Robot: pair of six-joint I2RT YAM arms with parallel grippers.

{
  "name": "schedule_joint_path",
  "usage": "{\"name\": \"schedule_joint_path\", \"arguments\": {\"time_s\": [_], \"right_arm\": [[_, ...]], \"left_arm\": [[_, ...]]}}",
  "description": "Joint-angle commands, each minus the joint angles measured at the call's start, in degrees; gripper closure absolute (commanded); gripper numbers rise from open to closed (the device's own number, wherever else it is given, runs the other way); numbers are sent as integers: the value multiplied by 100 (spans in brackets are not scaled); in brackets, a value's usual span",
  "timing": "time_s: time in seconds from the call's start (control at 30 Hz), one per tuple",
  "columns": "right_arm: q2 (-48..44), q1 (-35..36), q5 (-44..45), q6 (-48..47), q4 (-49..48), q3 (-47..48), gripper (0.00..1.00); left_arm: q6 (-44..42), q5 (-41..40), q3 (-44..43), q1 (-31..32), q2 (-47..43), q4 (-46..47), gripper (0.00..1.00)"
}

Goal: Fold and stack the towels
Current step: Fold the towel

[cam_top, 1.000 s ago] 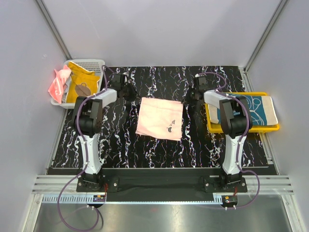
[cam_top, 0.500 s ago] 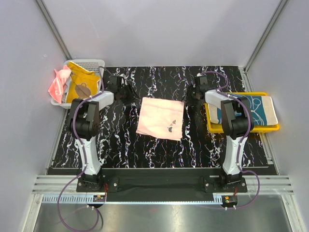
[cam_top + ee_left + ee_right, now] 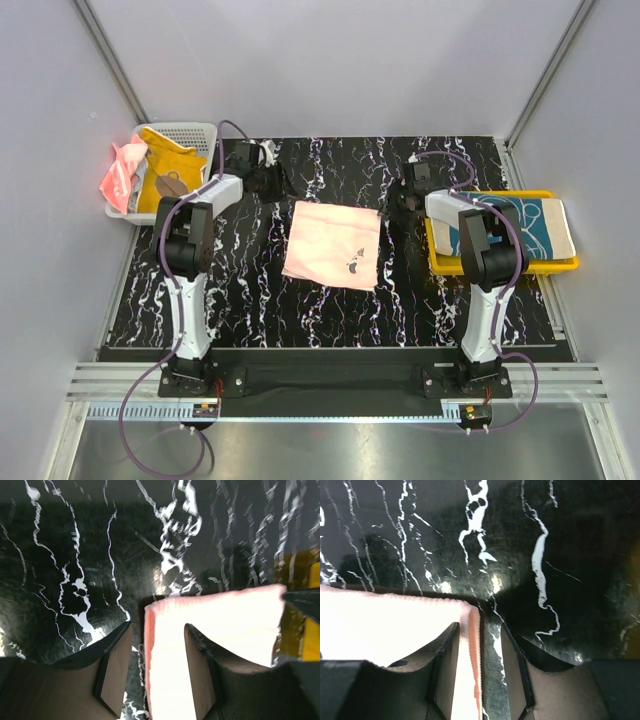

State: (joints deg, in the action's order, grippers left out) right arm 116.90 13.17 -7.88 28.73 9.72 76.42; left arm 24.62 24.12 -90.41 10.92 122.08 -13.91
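Note:
A pale peach towel (image 3: pixel 332 245) lies folded flat on the middle of the black marbled table. My left gripper (image 3: pixel 268 182) is just beyond its far left corner, and my right gripper (image 3: pixel 405 200) is by its far right corner. In the left wrist view the left gripper (image 3: pixel 157 672) is open, with the peach towel's (image 3: pixel 225 630) edge lying loose between the fingers. The right gripper (image 3: pixel 479 672) is open too, over the peach towel's (image 3: pixel 385 630) other corner. A teal-and-cream towel (image 3: pixel 525 228) lies in the yellow tray. An orange-yellow towel (image 3: pixel 168 175) and a coral pink towel (image 3: pixel 120 172) hang from the basket.
The white mesh basket (image 3: pixel 190 130) stands at the far left corner of the table. The yellow tray (image 3: pixel 500 268) sits at the right edge, close to the right arm. Grey walls close in the table on three sides.
Both grippers have opened from shut, letting go of the peach towel's far corners. The left gripper has shifted slightly toward the back. The towel has not moved.

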Motion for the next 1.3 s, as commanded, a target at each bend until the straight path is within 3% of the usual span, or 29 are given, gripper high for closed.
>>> {"name": "schedule_joint_path", "arguments": {"time_s": [0.0,0.27,0.5,0.8,1.27], "right_arm": [[-449,124,330,-175,-110,-110,54],[-265,300,665,-359,215,171,54],[140,406,1130,-535,891,760,56],[518,502,1227,-755,1235,1270,57],[-343,538,1526,-694,927,848,49]], "left_arm": [[-484,233,-319,86,254,-410,50],[-687,-179,-688,270,597,-868,51],[-696,-1198,-1092,508,834,-1403,52],[-502,-1884,-864,675,861,-1299,54],[-256,-2904,-671,736,870,-1386,59]]}}
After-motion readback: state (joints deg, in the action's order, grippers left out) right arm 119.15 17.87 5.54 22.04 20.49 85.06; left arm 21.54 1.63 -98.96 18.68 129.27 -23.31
